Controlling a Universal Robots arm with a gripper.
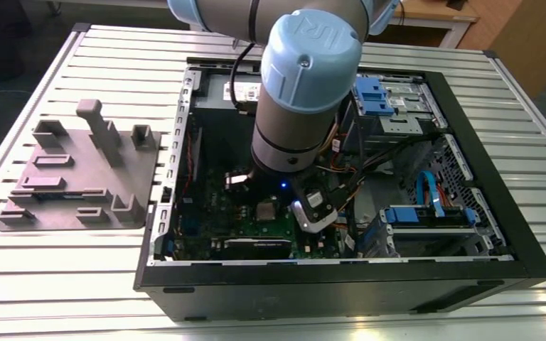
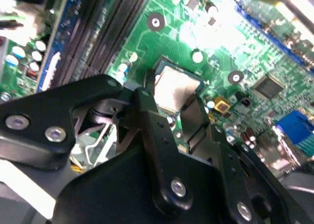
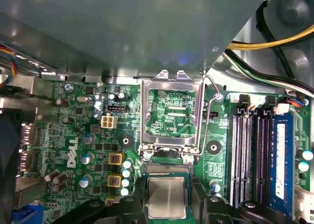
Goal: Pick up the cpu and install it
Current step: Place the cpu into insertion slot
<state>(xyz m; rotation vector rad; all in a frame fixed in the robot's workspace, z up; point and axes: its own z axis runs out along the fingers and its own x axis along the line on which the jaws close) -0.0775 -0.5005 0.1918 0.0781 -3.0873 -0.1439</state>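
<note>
tool (image 2: 171, 99): narrow, clamped on the cpu's (image 3: 167, 197) two edges
cpu: at the green motherboard's (image 3: 88, 136) socket, beside its open metal frame (image 3: 145, 116)
holder tray (image 1: 74, 185): on the tabletop (image 1: 65, 270), 9 o'clock of the computer case (image 1: 349, 284), exterior view

Grey arm (image 1: 292, 135), pale blue caps (image 1: 311, 53), black pincer (image 2: 171, 111).
The arm is a smooth silver-grey tube ringed by a black band; its joints end in rounded pale blue caps with raised lettering and small sunken screw holes. A black cable (image 1: 239, 74) runs beside it. In the second wrist view the pincer is matt black link bars pinned with bright silver screws (image 2: 177, 186).
</note>
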